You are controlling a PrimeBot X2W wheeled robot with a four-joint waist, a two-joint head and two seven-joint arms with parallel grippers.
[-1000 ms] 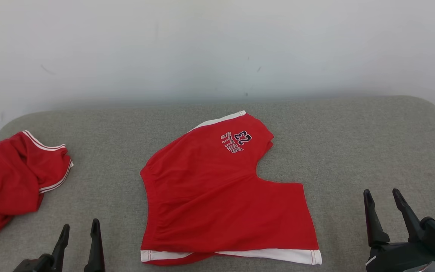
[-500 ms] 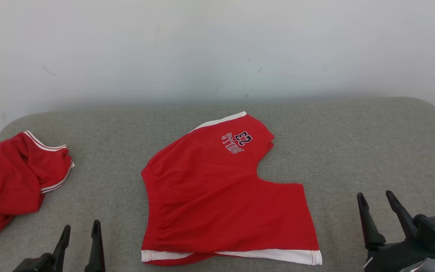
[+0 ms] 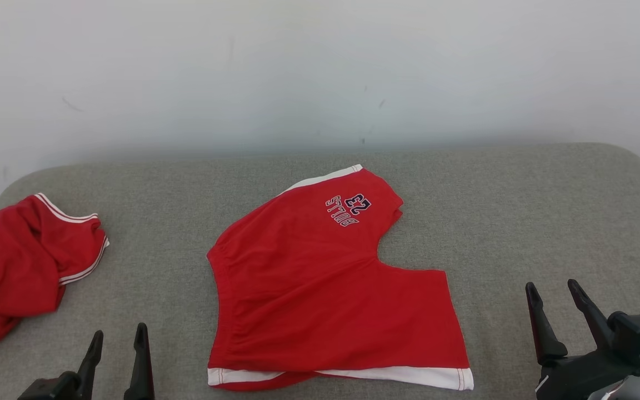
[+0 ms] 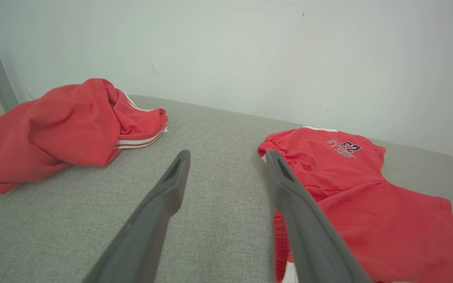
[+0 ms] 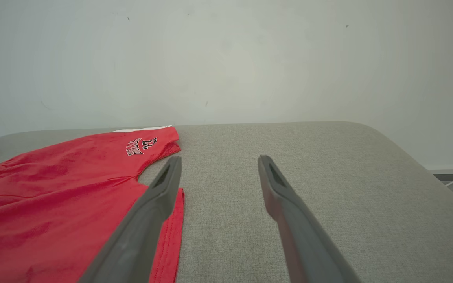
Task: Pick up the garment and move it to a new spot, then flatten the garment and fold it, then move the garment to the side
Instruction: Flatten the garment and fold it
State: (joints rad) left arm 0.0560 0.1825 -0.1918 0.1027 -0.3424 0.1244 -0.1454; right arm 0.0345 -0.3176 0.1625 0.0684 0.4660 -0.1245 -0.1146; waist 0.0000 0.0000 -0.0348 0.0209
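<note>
- Lying spread out near the middle of the grey fabric-covered desk [image 3: 520, 194] are the red shorts [image 3: 320, 289], mostly flat, with slight gathers along their left edge in the head view.
- A dark print [image 3: 348, 209] reading "BULLS 23" sits on the far part of the shorts and appears upside down from the head camera.
- A white band [image 3: 353, 375] runs along the near edge of the shorts, and another trims the far tip.
- The left end effector [image 3: 119, 330] is low at the near left with its two dark fingers apart and nothing between them. It is above bare desk, just left of the shorts and not touching them.
- The right end effector [image 3: 551, 284] is at the near right, fingers likewise spread and empty. It is to the right of the shorts with grey fabric between them.
- In the right wrist view, that arm's left finger overlaps the edge of the shorts, but whether it touches the cloth cannot be told.
- A second red garment [image 3: 14, 272] with white stripes lies crumpled at the far left end of the desk, well apart from the shorts.
- Behind the desk stands a plain pale wall [image 3: 320, 66] with a few small marks.
</note>
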